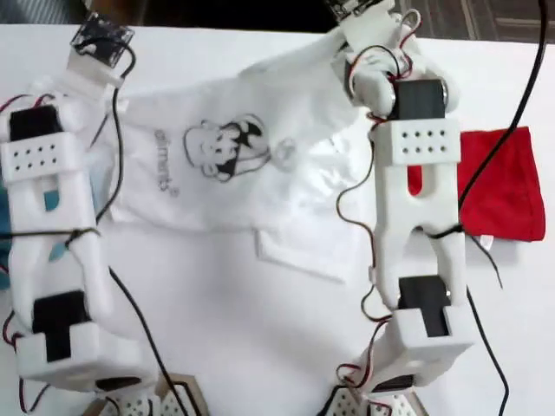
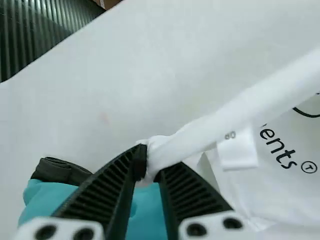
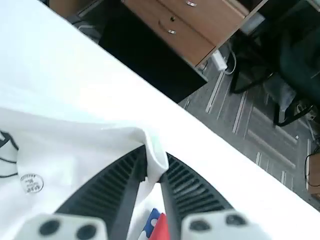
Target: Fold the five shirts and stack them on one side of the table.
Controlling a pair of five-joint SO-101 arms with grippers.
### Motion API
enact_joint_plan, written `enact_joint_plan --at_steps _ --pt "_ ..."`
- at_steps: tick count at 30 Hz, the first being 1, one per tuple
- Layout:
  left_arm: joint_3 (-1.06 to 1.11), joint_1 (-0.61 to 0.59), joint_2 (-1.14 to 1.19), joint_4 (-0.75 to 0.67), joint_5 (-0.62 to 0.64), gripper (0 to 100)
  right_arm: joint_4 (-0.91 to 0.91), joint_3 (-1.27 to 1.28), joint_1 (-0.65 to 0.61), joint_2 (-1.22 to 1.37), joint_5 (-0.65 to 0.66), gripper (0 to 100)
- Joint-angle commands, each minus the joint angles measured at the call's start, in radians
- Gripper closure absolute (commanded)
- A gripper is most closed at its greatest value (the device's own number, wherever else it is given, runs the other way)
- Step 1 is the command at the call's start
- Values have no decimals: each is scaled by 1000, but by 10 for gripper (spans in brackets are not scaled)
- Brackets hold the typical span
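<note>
early going, by my reading: a red shirt (image 1: 503, 186) lies folded near the table's (image 1: 260, 347) right edge, and a teal shirt (image 2: 50, 200) waits at the left edge. the white printed shirt (image 1: 225, 165) is unfolded along the far edge, its long axis left-to-right and its hem seemingly leftward. the left gripper (image 2: 147, 167) and right gripper (image 3: 154, 172) each pinch tight on one end.

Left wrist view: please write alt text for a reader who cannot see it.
The left tool is shut on a bunched edge of the white shirt above the white table. A teal cloth lies under the tool.
</note>
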Motion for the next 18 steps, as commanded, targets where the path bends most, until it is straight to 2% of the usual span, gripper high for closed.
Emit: enact_joint_plan --at_steps 1,5,14,18 --pt "-33 3 25 5 -5 976 16 -5 30 -2 8 977" --pt "-25 3 58 17 -8 976 71 -3 33 1 9 977" --pt "-24 31 77 141 -74 976 194 -3 35 1 9 977" --pt "-41 32 71 133 -74 976 117 -14 50 -7 9 977"
